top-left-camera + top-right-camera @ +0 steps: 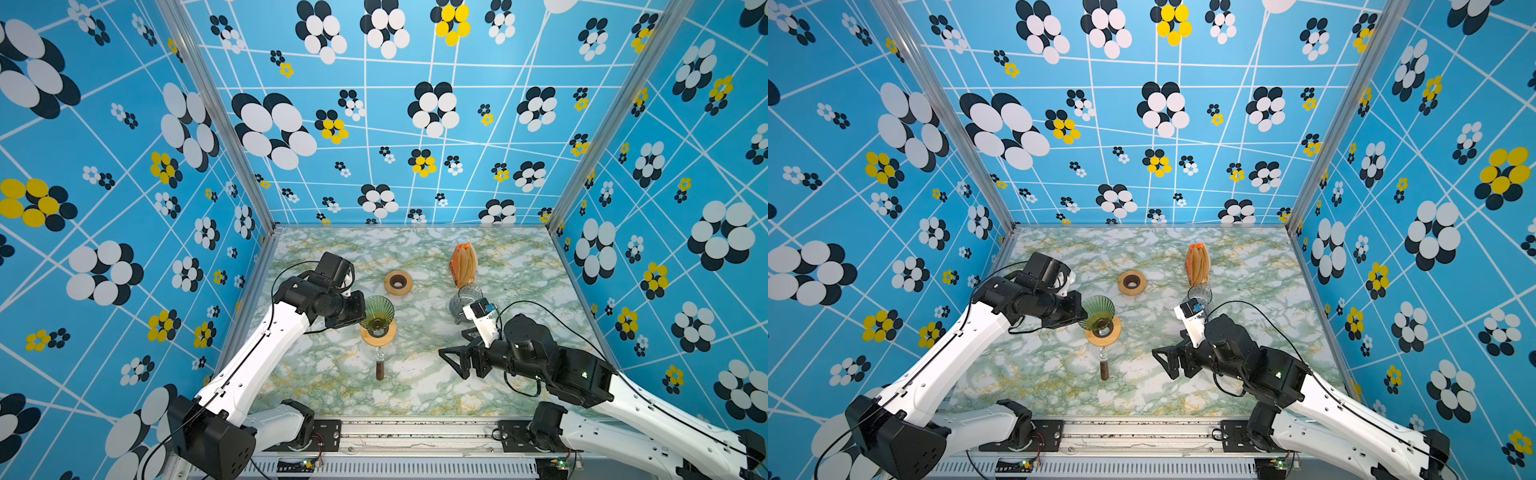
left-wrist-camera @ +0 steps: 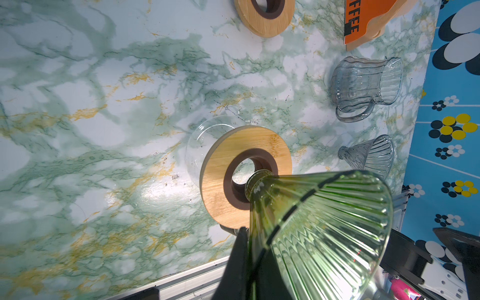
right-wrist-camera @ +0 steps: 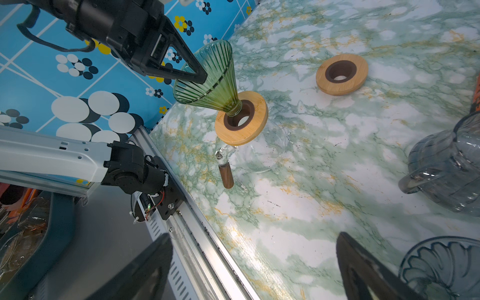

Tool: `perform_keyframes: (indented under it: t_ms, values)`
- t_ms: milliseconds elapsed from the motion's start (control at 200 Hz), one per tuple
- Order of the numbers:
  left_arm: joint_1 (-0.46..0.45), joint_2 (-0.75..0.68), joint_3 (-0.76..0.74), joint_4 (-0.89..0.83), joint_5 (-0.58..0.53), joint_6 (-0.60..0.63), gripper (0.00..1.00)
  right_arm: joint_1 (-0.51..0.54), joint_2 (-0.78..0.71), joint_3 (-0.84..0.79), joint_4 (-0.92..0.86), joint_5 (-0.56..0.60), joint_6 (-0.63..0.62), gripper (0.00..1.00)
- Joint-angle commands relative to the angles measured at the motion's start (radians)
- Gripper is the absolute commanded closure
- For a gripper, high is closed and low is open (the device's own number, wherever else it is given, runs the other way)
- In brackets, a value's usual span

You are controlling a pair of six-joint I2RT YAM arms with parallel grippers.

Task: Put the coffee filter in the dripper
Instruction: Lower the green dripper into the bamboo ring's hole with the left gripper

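My left gripper [image 3: 201,76] is clamped on the rim of the green glass dripper [image 3: 215,78] and holds it tilted, with the narrow neck at the edge of the hole in the wooden ring [image 3: 249,132] that sits on the clear carafe [image 3: 267,155]. I judge the dripper must sit upright there before any paper goes in. The pack of coffee filters [image 1: 464,266] stands untouched right of centre in a top view, well apart from the dripper, just above the grey glass jug [image 1: 467,293]. My right gripper [image 1: 453,365] hangs lower right with its jaws wide and empty — free, I think, to fetch a filter once the cone is steady.
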Motion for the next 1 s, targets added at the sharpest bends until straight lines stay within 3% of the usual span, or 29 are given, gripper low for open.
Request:
perform_keyframes:
  t_ms: [0, 995]
  values:
    - [-0.005, 0.009, 0.004, 0.025, -0.007, 0.014, 0.91, -0.004, 0.000, 0.017, -0.010, 0.004, 0.013, 0.01]
    - [-0.006, 0.029, -0.066, 0.070, 0.013, 0.007, 0.91, -0.004, 0.021, 0.034, -0.011, 0.003, 0.012, 0.01]
